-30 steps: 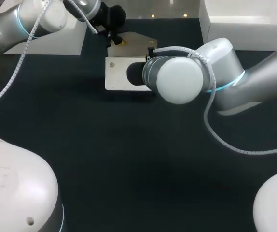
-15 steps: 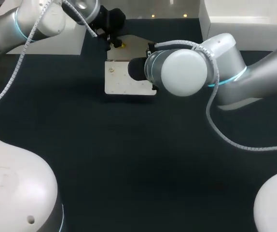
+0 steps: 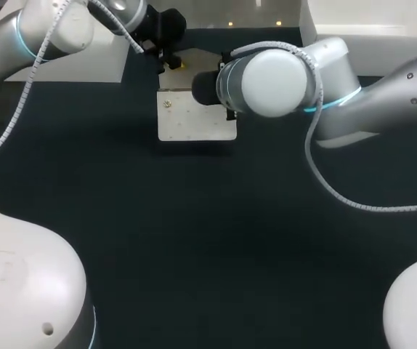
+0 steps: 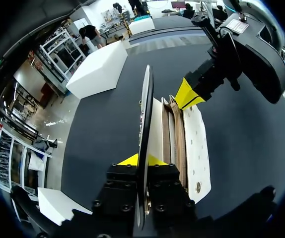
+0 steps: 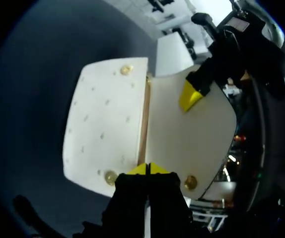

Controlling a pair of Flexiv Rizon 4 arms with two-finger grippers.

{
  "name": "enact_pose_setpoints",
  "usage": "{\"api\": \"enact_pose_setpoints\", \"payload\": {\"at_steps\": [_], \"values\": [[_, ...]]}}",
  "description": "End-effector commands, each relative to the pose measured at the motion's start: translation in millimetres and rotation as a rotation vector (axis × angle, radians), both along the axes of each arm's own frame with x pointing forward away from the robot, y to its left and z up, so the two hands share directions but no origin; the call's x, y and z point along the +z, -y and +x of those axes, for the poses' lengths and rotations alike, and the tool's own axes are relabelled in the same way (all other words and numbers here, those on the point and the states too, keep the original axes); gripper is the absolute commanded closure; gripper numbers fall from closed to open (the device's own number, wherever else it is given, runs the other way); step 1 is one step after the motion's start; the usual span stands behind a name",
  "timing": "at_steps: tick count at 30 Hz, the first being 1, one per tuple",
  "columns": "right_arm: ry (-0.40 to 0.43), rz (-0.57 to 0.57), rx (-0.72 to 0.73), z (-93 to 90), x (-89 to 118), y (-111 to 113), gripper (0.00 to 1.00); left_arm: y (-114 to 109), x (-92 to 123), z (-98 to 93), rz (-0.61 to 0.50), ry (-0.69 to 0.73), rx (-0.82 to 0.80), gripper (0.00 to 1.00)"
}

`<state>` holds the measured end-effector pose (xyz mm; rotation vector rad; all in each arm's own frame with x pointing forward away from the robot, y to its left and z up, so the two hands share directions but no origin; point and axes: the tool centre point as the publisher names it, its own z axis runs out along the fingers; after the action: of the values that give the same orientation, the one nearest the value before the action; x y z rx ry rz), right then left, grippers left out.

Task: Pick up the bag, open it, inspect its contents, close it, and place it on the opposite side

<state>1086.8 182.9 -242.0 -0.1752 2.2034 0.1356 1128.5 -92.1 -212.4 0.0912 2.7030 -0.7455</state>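
The dark table [image 3: 194,240] fills most of the head view. The left arm [image 3: 41,33] comes in from the far left corner and the right arm [image 3: 281,76] from the right, and they meet near the far middle. A white box [image 3: 368,29] stands at the far right edge.

The cream bag [image 3: 194,120] is between the two arms at the far middle of the table. Its broad front side faces up toward the head camera, and its flap [image 3: 201,62] is spread away toward the left arm. Whether it rests on the table or hangs just above it cannot be told.

In the left wrist view the bag's mouth gapes, and brown inner layers [image 4: 173,134] show between its cream walls.

The left claw [image 4: 142,159] is pinched tight on the flap. The flap runs edge-on straight out between its two yellow tips.

The right claw [image 5: 149,168] has its tips almost together on the bag's edge, where the front side meets the flap. In the left wrist view its yellow tip sits against the far end of the open mouth.

Small brass studs [image 5: 126,70] dot the corners of the front side and the flap.
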Motion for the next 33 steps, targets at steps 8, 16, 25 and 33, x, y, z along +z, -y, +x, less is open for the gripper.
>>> {"api": "enact_pose_setpoints", "payload": {"at_steps": [8,16,25,33], "values": [[-0.049,-0.018,-0.002,20.9,-6,-6,1.00,0,4,-3.6,-0.017,0.009,0.011,1.00],[-0.118,-0.049,-0.002,19.1,-12,-8,1.00,1,4,-4.1,-0.038,0.010,0.022,1.00],[-0.155,-0.057,-0.002,12.1,-20,-11,1.00,2,2,-4.0,-0.061,0.001,0.062,1.00],[-0.178,-0.057,-0.016,-1.9,-30,-9,1.00,0,5,-0.4,-0.067,-0.004,0.081,1.00]]}}
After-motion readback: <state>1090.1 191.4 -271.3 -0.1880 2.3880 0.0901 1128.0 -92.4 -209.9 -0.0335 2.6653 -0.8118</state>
